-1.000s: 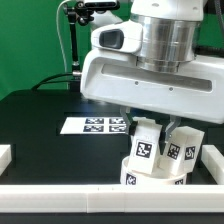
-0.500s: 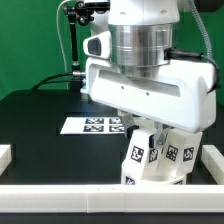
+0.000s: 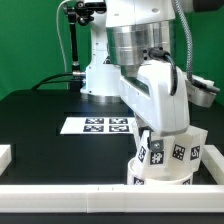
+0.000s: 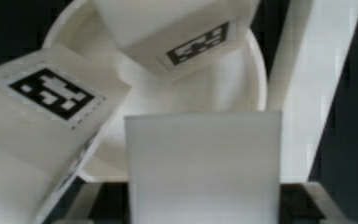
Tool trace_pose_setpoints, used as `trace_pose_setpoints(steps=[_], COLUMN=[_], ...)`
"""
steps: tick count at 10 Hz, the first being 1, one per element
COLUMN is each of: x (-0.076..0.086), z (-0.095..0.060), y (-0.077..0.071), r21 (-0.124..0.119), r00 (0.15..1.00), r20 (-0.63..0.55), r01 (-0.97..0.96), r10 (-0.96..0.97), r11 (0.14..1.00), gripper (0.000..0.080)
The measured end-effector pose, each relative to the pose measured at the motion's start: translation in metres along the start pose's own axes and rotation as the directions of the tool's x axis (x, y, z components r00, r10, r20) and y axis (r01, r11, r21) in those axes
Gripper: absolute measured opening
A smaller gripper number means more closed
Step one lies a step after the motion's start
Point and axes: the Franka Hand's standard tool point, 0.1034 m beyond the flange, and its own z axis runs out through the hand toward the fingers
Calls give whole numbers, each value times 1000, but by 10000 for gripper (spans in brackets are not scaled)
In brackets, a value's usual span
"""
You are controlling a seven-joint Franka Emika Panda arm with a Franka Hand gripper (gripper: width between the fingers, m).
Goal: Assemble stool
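The white stool (image 3: 165, 168) stands at the front of the exterior view's right, with tagged leg blocks (image 3: 183, 152) rising from the round seat. My gripper (image 3: 164, 136) reaches down onto it, its fingers mostly hidden by the hand. In the wrist view the gripper (image 4: 202, 208) is shut on a plain white leg block (image 4: 202, 160) that fills the space between the dark fingers (image 4: 91, 200). Two more tagged legs (image 4: 51, 92) (image 4: 197, 45) lean against the seat's white surface (image 4: 131, 70) beyond it.
The marker board (image 3: 98, 125) lies on the black table behind the stool. White bars run along the front edge (image 3: 60, 192), the left edge (image 3: 5, 155) and the right edge (image 3: 212, 158). A bar also shows in the wrist view (image 4: 304, 80).
The wrist and hand have turned round over the stool, and the stool's visible leg tags have shifted with them. The gripper stays low on the stool.
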Motion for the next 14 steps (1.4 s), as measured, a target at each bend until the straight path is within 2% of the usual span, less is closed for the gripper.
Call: trace_pose_setpoints(steps=[5, 7, 8, 9, 12, 14], x=[-3, 1, 0, -2, -18, -21], z=[1, 1, 1, 1, 3, 3], y=[0, -4, -4, -4, -5, -6], r21=[0, 40, 52, 59, 79, 76], r00=[956, 870, 804, 756, 694, 683], r20=[2, 27, 38, 41, 90, 102], r01=[-294, -492, -595, -654, -720, -730], r10=[294, 492, 593, 653, 714, 723], r11=[956, 869, 802, 754, 689, 679], gripper=[340, 340, 340, 340, 340, 340])
